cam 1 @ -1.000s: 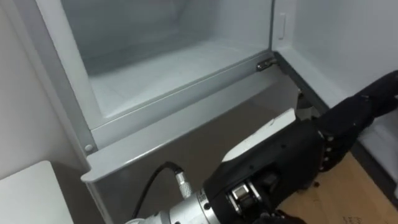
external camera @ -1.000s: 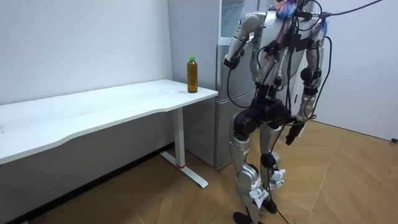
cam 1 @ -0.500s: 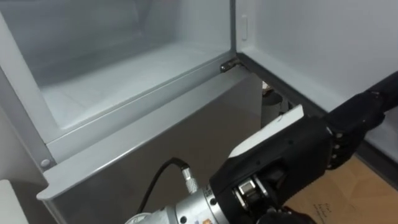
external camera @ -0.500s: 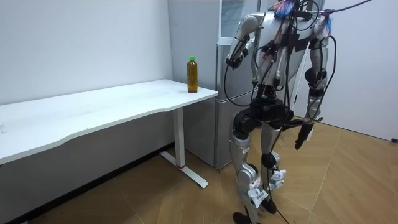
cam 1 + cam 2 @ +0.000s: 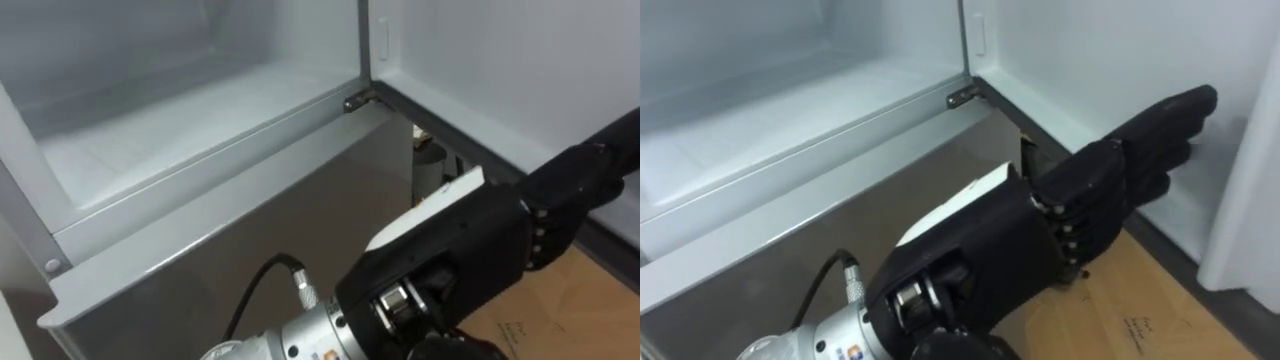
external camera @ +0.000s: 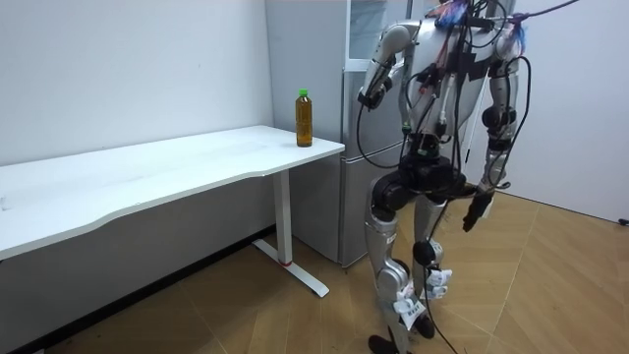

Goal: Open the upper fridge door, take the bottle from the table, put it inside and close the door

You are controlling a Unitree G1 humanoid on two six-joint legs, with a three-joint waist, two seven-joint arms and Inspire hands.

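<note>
Bottle point(image 6: 305, 118) stands at white table's point(image 6: 147, 182) end, seemingly near the open fridge point(image 5: 250, 205).

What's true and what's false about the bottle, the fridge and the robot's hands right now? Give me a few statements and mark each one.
1. The bottle stands upright on the white table. True.
2. The upper fridge is shut. False: it is open, with its white inside showing.
3. The left hand holds the bottle. False: its fingers are straight and it holds nothing, out in front of the fridge.
4. The right hand hangs low beside the robot. True.
</note>
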